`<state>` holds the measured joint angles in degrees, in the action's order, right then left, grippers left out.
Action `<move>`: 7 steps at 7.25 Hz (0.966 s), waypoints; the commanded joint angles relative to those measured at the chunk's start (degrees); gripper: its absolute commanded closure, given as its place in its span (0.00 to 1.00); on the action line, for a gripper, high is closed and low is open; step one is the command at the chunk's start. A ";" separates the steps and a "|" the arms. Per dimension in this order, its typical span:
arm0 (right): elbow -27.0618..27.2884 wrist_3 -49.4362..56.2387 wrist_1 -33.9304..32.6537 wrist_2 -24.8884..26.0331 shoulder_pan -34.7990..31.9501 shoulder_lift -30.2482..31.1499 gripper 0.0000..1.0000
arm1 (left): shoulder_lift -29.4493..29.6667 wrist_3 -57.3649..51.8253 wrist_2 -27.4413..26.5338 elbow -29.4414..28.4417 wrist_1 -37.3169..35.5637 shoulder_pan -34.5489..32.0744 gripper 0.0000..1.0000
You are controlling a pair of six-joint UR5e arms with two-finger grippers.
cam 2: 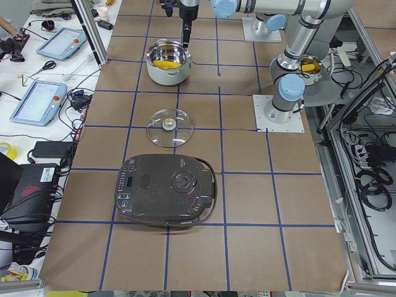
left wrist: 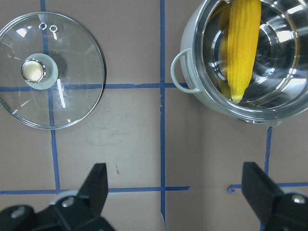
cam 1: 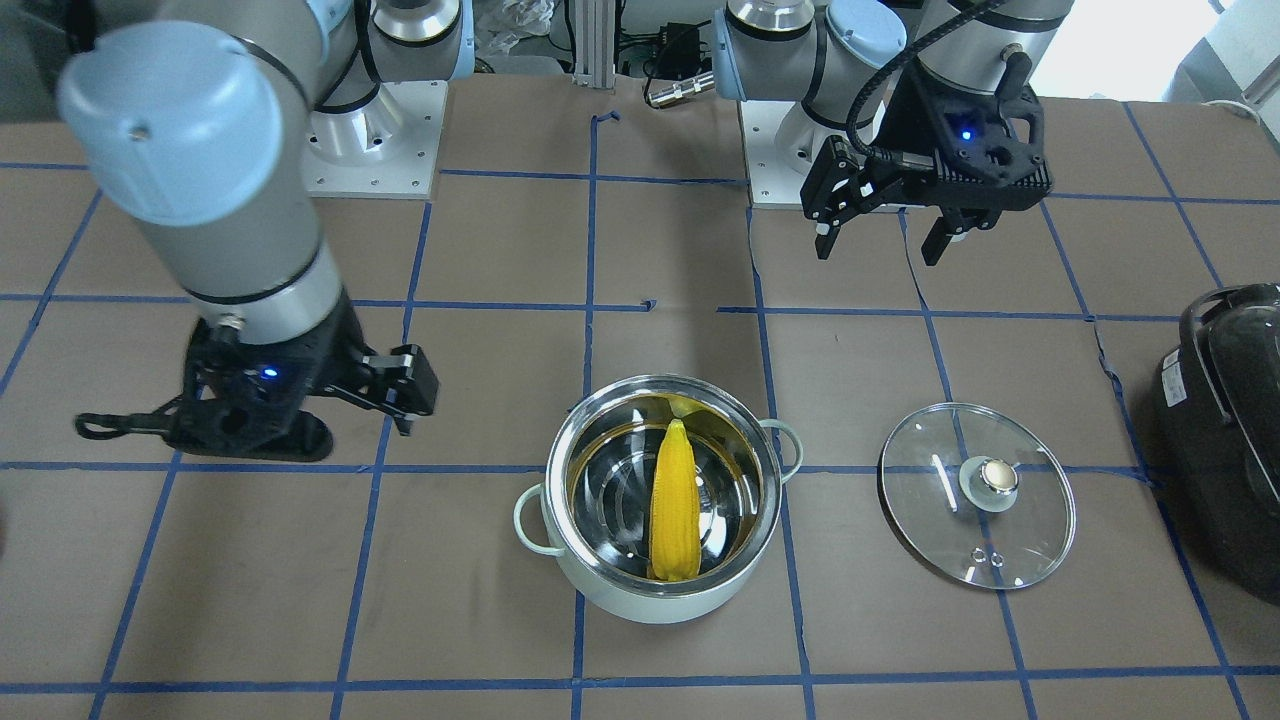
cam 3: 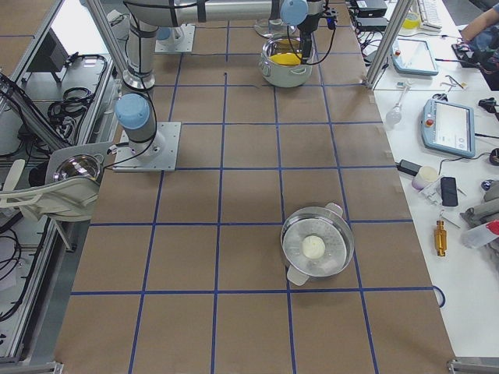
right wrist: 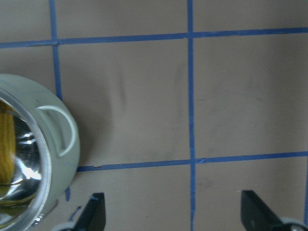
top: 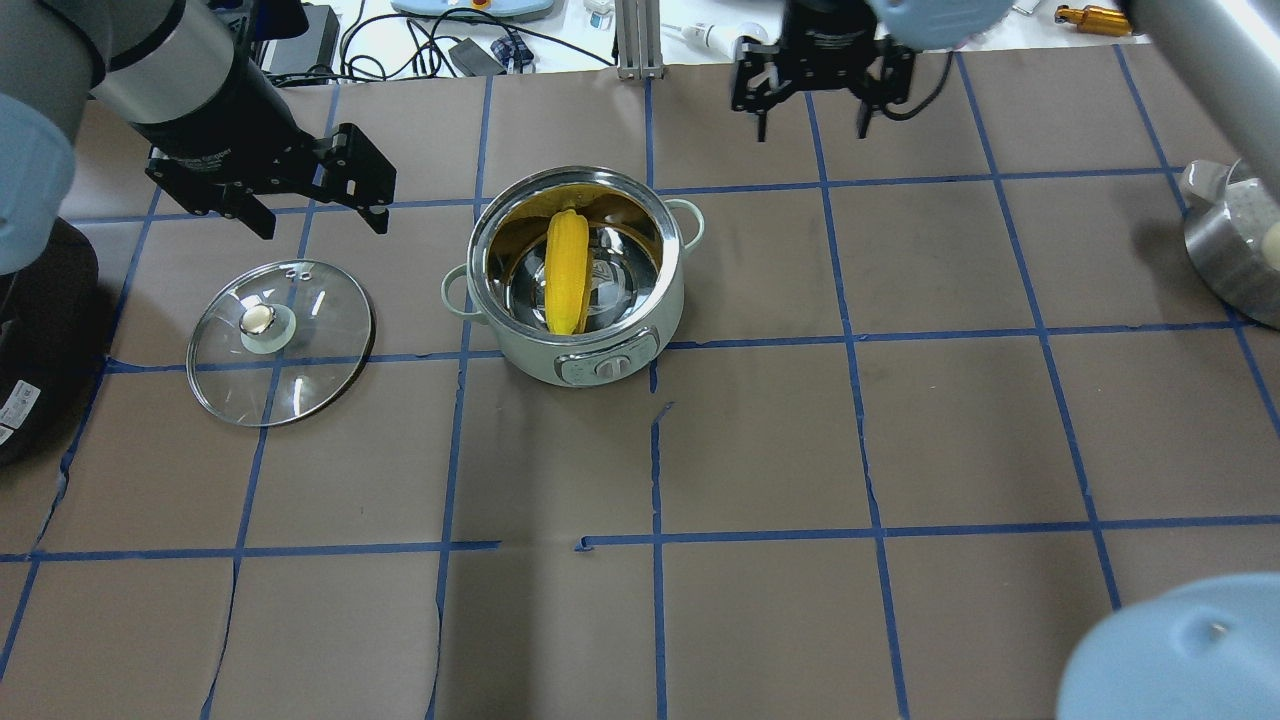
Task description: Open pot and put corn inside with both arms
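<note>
The corn (top: 566, 270) lies inside the uncovered pot (top: 528, 354) (glass lid (top: 305, 345) flat on the worktop (top: 760, 450) beside it), its long axis fore-and-aft and its tip toward the robot. The left arm (top: 175, 70) and right arm (cam 1: 235, 210) hold their jaws released, empty.

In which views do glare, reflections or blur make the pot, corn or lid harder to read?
Front-facing view: the pot's steel wall mirrors the corn as a yellow patch; the right arm near the lens is soft. Overhead view: white glare streaks on the glass lid. Left wrist view: the left hand's fingers are out of focus.
</note>
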<state>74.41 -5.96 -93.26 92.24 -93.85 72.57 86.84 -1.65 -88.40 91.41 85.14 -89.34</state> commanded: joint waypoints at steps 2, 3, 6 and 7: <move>17.74 9.14 -3.57 0.05 9.66 15.28 0.00 | 0.78 -0.55 -0.02 -0.35 -1.91 -0.04 0.00; 19.27 4.95 -3.07 -0.13 9.31 17.06 0.00 | 2.36 -0.55 -2.45 -2.01 -2.00 -0.04 0.00; 19.28 2.45 -1.93 1.01 4.84 17.17 0.00 | 6.41 0.32 -4.24 -8.62 0.55 -0.57 0.00; 18.59 2.36 -0.88 0.93 3.69 17.26 0.00 | 6.07 0.41 -2.15 -8.44 0.55 -0.66 0.00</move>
<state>93.50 -3.31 -95.01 93.15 -88.40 89.75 92.83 -1.47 -92.10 83.26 85.50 -89.85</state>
